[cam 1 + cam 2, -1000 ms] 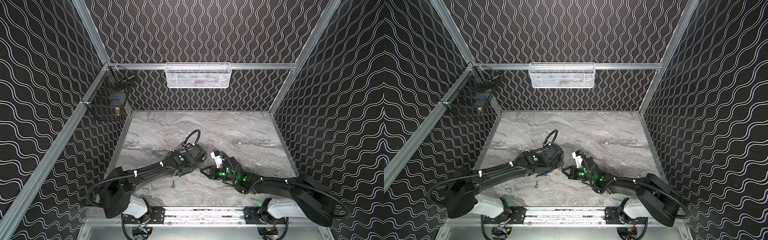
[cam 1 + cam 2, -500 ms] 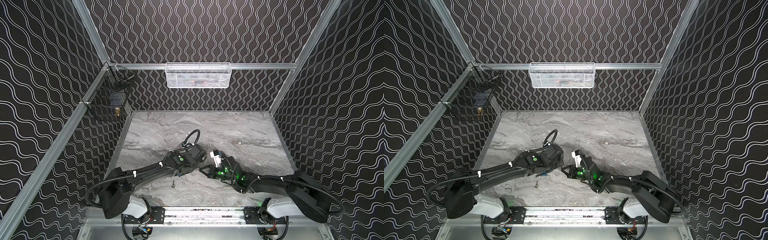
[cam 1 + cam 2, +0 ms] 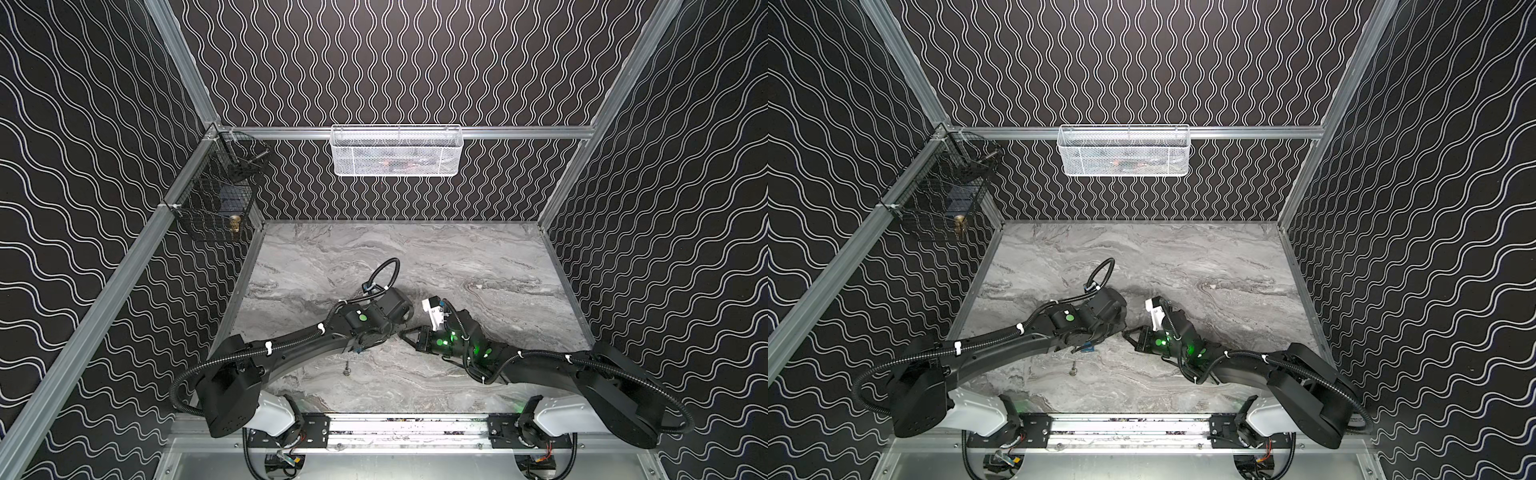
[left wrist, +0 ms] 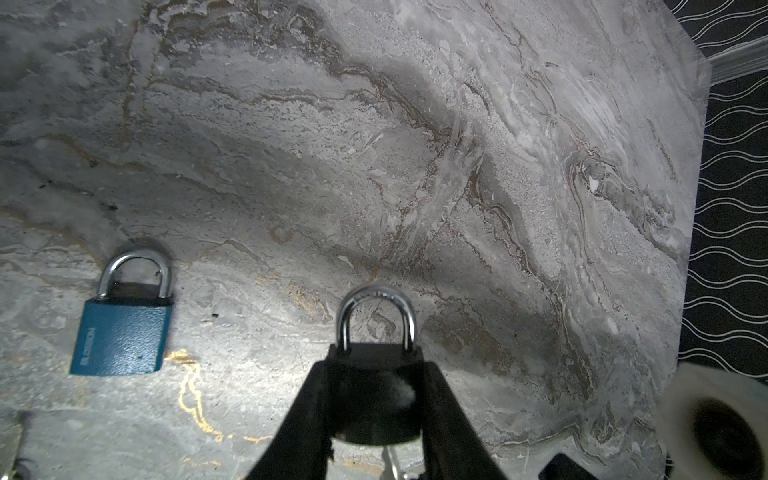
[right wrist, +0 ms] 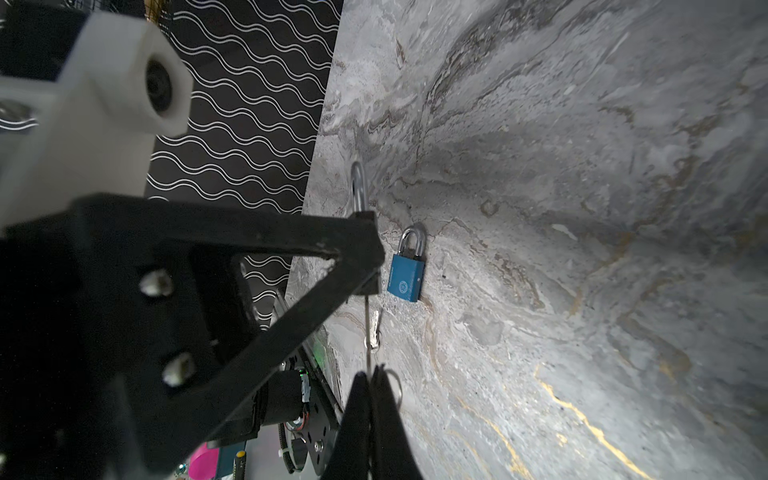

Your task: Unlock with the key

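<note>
Evidently black padlock [image 4: 374, 390] (chrome shackle [image 4: 376, 289] seated) — key [image 4: 390, 465] at base.

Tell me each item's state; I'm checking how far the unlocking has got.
black padlock: shackle closed, gripped by left gripper
blue padlock: shackle closed, lying flat on table, untouched
key: pinched in right gripper, tip at black padlock's base

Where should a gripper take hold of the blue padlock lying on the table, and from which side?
Probably the body of the blue padlock, from above, jaws closing across its two narrow side edges. It lies flat on the table, broad face up, so only those edges offer parallel surfaces. The shackle is closed, thin and round; it would likely slip.
</note>
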You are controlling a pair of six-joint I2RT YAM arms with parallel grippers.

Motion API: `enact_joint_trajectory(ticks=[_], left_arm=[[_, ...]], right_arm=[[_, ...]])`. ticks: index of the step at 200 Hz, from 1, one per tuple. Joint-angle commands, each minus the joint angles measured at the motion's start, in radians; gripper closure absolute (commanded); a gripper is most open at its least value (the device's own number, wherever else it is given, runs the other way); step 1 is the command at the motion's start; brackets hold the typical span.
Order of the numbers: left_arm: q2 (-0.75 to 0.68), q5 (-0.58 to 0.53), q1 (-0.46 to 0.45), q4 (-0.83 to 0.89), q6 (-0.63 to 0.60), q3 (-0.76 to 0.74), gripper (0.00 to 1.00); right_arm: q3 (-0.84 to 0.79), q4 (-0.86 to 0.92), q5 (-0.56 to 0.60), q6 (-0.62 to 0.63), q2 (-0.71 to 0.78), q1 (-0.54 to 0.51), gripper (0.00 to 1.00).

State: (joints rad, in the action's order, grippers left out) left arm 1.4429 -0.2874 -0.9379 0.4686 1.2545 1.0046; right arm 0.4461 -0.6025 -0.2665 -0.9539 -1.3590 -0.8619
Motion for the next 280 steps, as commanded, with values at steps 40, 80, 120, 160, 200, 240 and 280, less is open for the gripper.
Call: enact_joint_trajectory(ticks=[40, 80, 120, 160, 200, 240, 280], left_arm=[[-0.024, 0.035, 0.000, -0.053, 0.106, -0.018, 0.94], [-0.058, 0.055, 0.001, -0.113, 0.176, -0.044, 0.96], [-0.054, 0.066, -0.002, -0.094, 0.158, -0.024, 0.99], [-0.058, 0.050, -0.037, -0.059, 0.129, -0.006, 1.00], [-0.083, 0.070, -0.050, -0.080, 0.132, -0.025, 1.00], [-0.093, 0.136, -0.052, -0.139, 0.136, -0.013, 1.00], [-0.118, 0.092, -0.049, -0.123, 0.144, -0.019, 1.00]], right_arm=[[-0.014, -0.032, 0.116, -0.044, 0.011, -0.030, 1.00], [-0.020, -0.049, 0.186, -0.041, 0.016, -0.058, 1.00], [0.002, -0.053, 0.202, -0.028, 0.020, -0.058, 1.00], [0.026, -0.039, 0.199, -0.034, 0.032, -0.049, 1.00], [0.036, -0.003, 0.206, -0.071, 0.054, -0.018, 1.00], [0.061, 0.036, 0.196, -0.046, 0.051, -0.020, 1.00], [0.064, 0.078, 0.210, -0.008, 0.096, -0.020, 1.00]])
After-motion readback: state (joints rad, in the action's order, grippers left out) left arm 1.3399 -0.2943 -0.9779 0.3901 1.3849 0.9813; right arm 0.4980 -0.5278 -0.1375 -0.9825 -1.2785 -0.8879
